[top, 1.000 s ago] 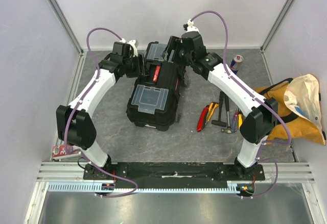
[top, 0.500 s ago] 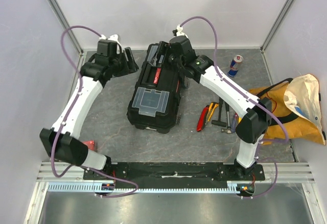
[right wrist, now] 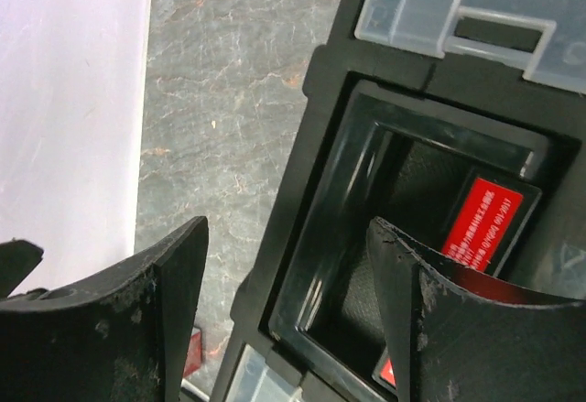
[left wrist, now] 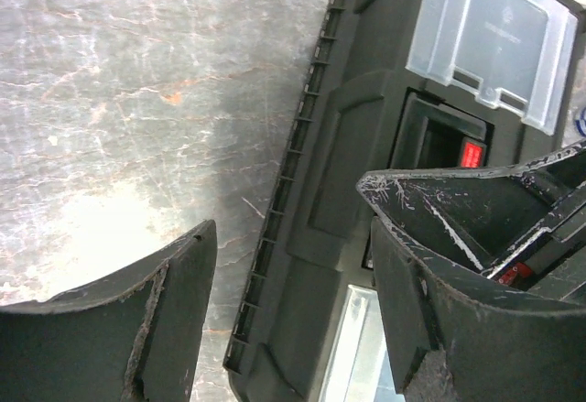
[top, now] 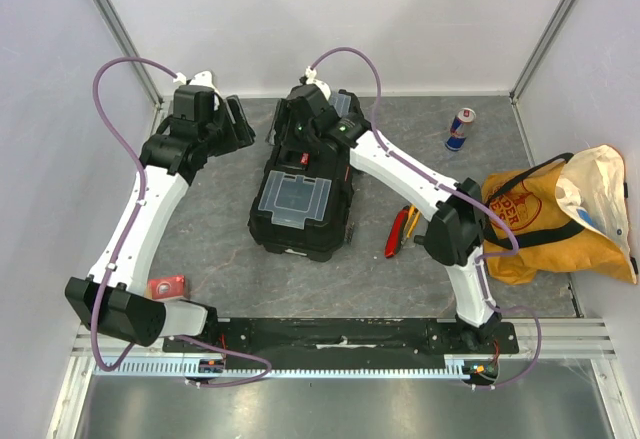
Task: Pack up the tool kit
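Observation:
The black toolbox (top: 300,227) of the tool kit lies shut in the middle of the table, its near clear lid (top: 292,196) facing up. My right gripper (top: 294,127) hovers open over the box's far left end. In the right wrist view that gripper (right wrist: 288,265) straddles the rim of the handle recess, with the red label (right wrist: 482,220) beside one finger. My left gripper (top: 243,122) stands open just left of the box. In its own view (left wrist: 288,274) the box's ribbed side edge (left wrist: 302,173) lies below the jaws. Small hand tools (top: 400,229) lie right of the box, partly hidden by my right arm.
A yellow-orange fabric bag (top: 560,214) sits at the right edge. A blue-silver drink can (top: 461,129) stands at the back right. A small red object (top: 165,286) lies near the left arm's base. Pale walls enclose the table on three sides.
My left gripper has let go of the box's far end, opened and drawn back to the left. My right gripper has swung left across the far end of the toolbox.

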